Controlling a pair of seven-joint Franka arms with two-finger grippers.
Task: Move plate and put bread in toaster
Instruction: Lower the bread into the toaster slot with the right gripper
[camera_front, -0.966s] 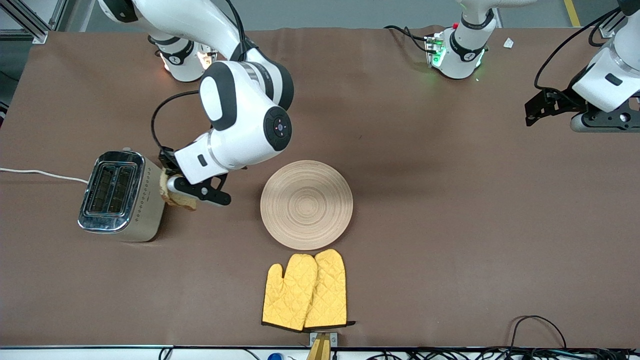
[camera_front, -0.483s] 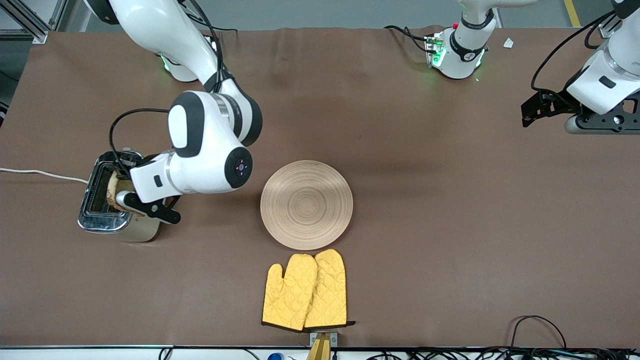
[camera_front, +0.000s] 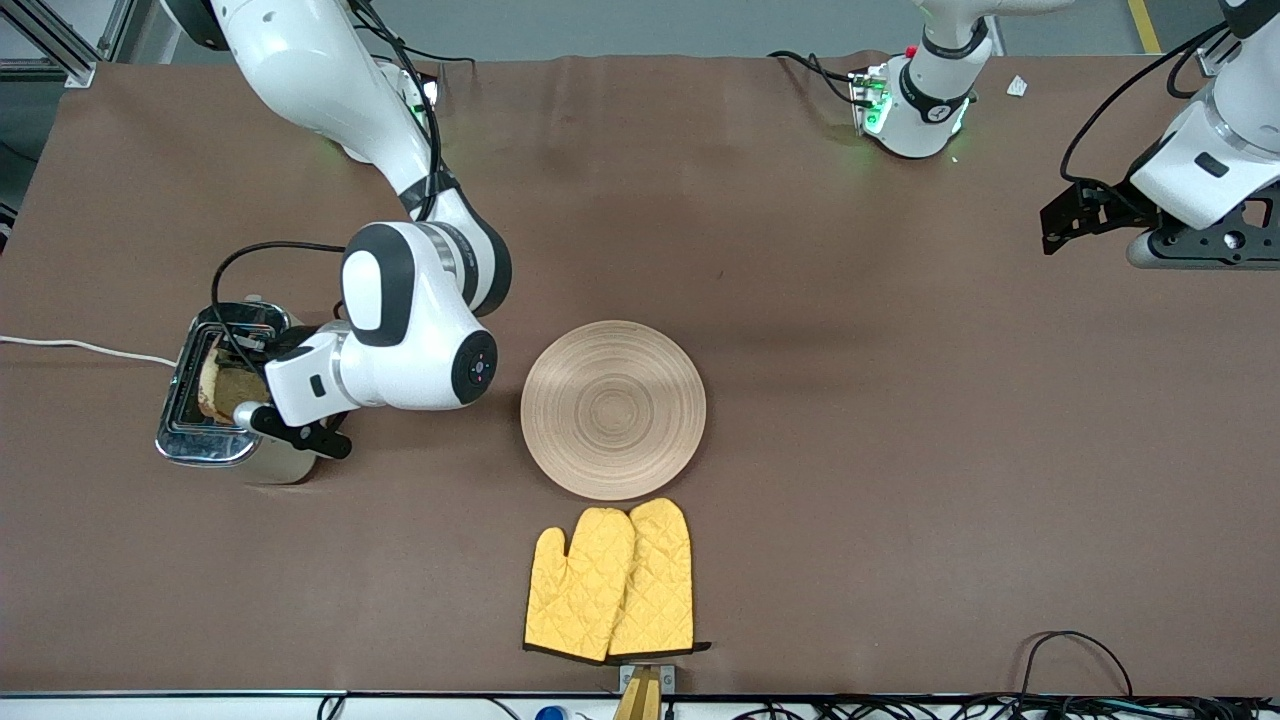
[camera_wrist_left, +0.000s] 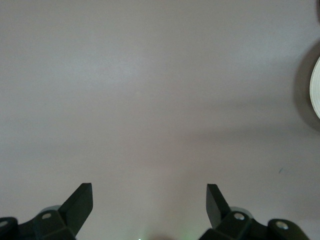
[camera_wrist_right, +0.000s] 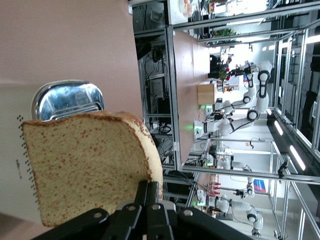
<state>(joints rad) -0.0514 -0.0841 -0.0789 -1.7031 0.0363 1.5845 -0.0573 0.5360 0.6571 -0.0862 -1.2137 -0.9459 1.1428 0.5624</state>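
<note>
My right gripper (camera_front: 241, 409) is shut on one edge of the bread (camera_front: 222, 384), a light brown slice held upright over the slots of the cream toaster (camera_front: 203, 446). In the right wrist view the fingers (camera_wrist_right: 150, 192) pinch the slice (camera_wrist_right: 85, 165), and the toaster's chrome top (camera_wrist_right: 67, 100) shows past it. The round light-wood plate (camera_front: 613, 409) lies bare in the middle of the table. My left gripper (camera_wrist_left: 150, 192) hangs open with nothing in it over bare table at the left arm's end, and this arm waits.
A pair of yellow oven mitts (camera_front: 610, 582) lies just nearer to the front camera than the plate. The toaster's white cord (camera_front: 80, 347) runs off the right arm's end of the table. Black cables (camera_front: 1070, 650) lie along the front edge.
My right arm has carried the bread from beside the toaster to over its slots and lowered it a little. The left arm has barely shifted.
</note>
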